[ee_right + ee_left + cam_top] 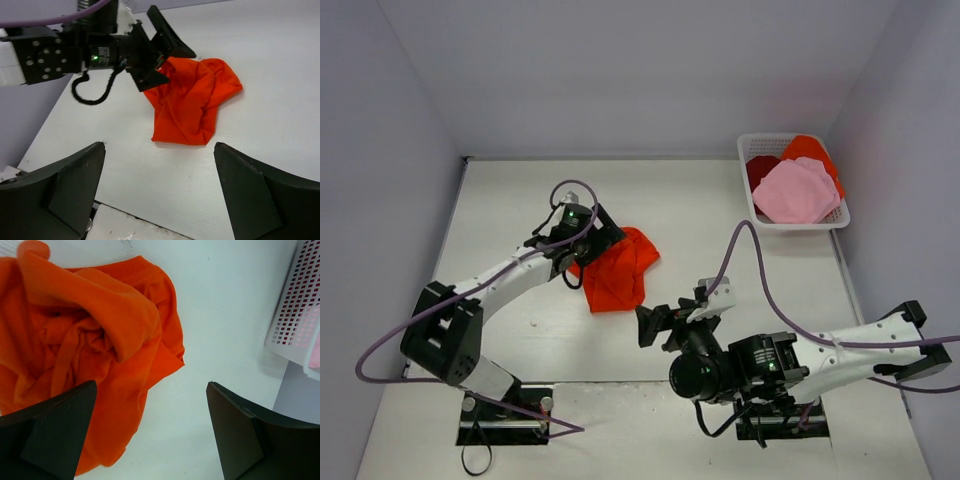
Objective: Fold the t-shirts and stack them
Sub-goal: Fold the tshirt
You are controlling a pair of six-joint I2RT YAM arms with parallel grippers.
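Note:
A bright orange-red t-shirt (620,270) lies crumpled on the white table; it also shows in the left wrist view (100,330) and the right wrist view (192,100). My left gripper (604,240) is open at the shirt's upper left edge, low over it (150,435); one finger overlaps the cloth, the other stands over bare table. It holds nothing. My right gripper (655,322) is open and empty, a little below and to the right of the shirt (160,190). A light pink t-shirt (795,190), a dark red one (760,168) and another orange one (810,148) lie in the basket.
The white lattice basket (798,226) stands at the table's far right corner; its wall shows at the right of the left wrist view (292,315). The left arm's wrist (100,50) and a cable loop show in the right wrist view. Grey walls enclose the table.

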